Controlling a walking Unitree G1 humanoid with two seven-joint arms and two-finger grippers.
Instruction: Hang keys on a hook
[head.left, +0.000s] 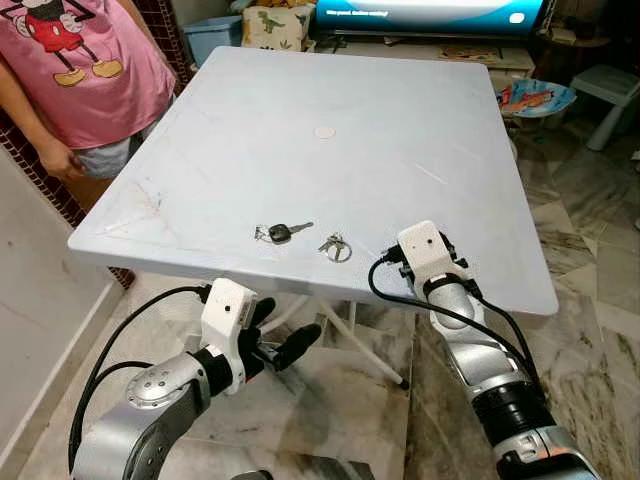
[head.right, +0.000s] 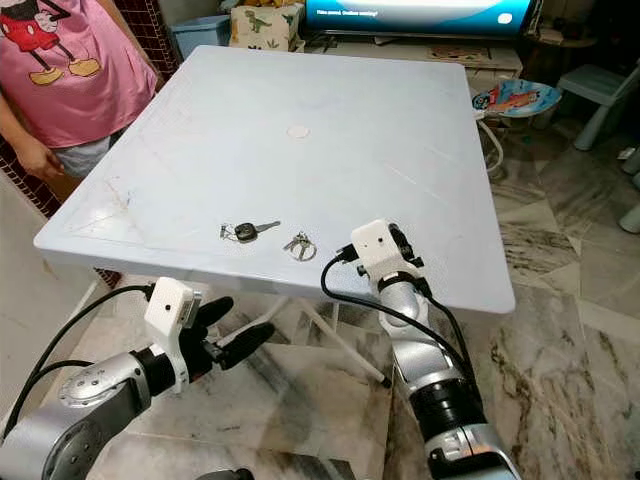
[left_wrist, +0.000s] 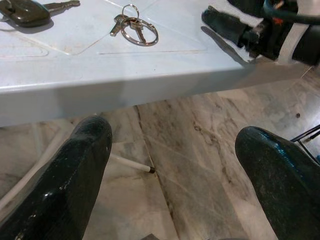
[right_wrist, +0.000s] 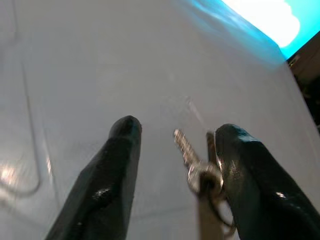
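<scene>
**Three sets of keys near the tabletop's front edge, right pincer at the rightmost bunch**

Left eye view: a pale square tabletop carries two visible sets of keys close to its near edge. One is a black-headed key with a small ring; just to its right lies a ring of small keys. The right pincer rests over the tabletop's front edge, to the right of the ring of small keys; its fingers are hidden under the white wrist housing here. The left pincer hangs below the tabletop's edge, over the marble floor, its two black fingers spread apart and empty. A person in a pink shirt stands at the far left corner. A screen glows beyond the far edge.

Right eye view: the same layout, two visible key sets and two arms.

Left wrist view: two black fingers stand wide apart with nothing between them, below the tabletop's edge. Above lie two key sets, and the right arm's dark finger rests on the surface beyond them.

Right wrist view: two fingers are parted over the tabletop. A small bunch of metal keys sits between them, touching the inner face of one finger; the other finger is clear of it, so nothing is clamped.
</scene>
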